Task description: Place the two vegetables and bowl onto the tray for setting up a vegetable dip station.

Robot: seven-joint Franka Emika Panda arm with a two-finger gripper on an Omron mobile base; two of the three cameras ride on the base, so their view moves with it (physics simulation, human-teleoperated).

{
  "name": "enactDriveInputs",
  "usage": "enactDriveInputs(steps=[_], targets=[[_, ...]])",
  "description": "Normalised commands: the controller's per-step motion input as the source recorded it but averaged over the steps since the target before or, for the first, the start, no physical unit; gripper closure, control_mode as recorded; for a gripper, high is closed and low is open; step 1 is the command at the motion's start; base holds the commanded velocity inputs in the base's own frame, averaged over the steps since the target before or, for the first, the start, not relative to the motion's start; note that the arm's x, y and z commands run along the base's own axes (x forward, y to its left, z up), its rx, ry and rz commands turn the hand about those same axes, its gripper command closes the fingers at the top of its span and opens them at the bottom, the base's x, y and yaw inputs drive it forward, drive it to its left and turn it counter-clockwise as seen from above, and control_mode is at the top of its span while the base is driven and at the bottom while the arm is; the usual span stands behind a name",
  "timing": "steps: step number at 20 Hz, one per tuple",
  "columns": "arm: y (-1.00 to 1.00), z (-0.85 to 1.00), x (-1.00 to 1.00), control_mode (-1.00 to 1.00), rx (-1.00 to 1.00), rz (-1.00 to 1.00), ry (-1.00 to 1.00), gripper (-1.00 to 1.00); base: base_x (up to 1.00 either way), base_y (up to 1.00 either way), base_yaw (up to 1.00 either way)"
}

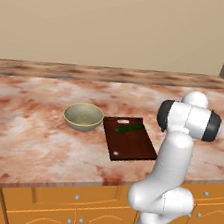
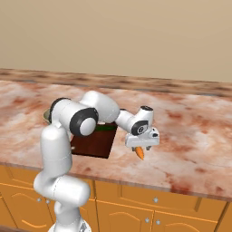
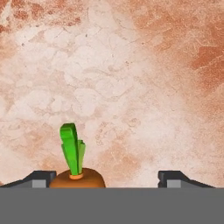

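Note:
The pale bowl (image 1: 83, 116) sits on the counter just left of the dark reddish-brown tray (image 1: 130, 142). A slim green cucumber (image 1: 129, 128) lies across the tray's far end. To the right of the tray (image 2: 93, 142), my gripper (image 2: 141, 148) points down over the orange carrot (image 2: 140, 154) on the counter. In the hand view the carrot (image 3: 76, 177), green top up, sits between the fingers of the gripper (image 3: 107, 178). It is close to the left fingertip (image 3: 40, 178), with a wide gap to the right one. The jaws stand open.
The marble counter (image 1: 25, 132) runs wide to both sides, with a wall behind it. Its front edge lies close below the tray and the carrot. Orange cabinet fronts (image 2: 136, 213) are underneath. My own arm crosses above the tray's right side.

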Motion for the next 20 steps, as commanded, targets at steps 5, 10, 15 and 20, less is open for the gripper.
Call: enactDriveInputs(steps=[5, 10, 15, 20], targets=[[0.01, -0.23, -0.05, -1.0, 0.0, 0.0, 0.03, 1.0, 0.0, 0.0, 0.0], [0.0, -0.03, -0.02, -1.0, 0.0, 0.0, 0.04, 1.0, 0.0, 0.0, 0.0], [0.03, 0.0, 0.0, -1.0, 0.0, 0.0, 0.0, 1.0, 0.0, 0.0, 0.0], [0.09, 0.1, 0.0, -1.0, 0.0, 0.01, 0.0, 1.0, 0.0, 0.0, 0.0]])
